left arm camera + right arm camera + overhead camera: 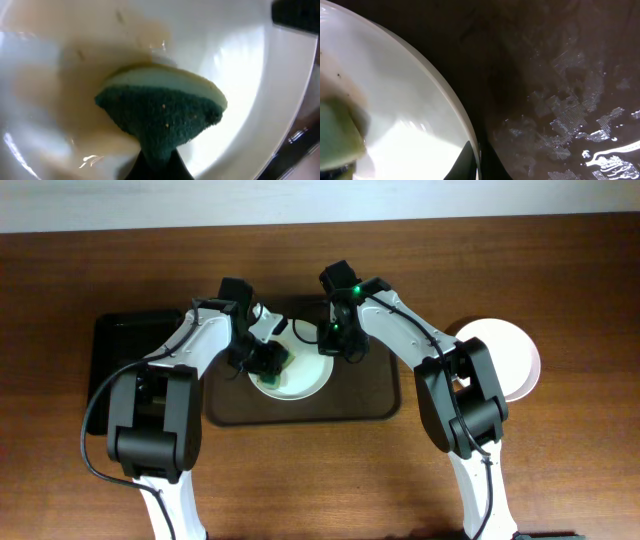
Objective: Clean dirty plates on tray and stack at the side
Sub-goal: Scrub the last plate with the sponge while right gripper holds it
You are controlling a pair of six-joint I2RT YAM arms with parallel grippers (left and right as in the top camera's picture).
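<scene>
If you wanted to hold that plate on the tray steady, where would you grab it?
The plate lies flat on the tray with the sponge on its left side, so pinch its raised rim from above on the right side, one finger inside, one outside, as the right gripper does.

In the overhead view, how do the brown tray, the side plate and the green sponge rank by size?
Largest: brown tray.
Then the side plate.
Smallest: green sponge.
Each is partly hidden, but the order is plain.
</scene>
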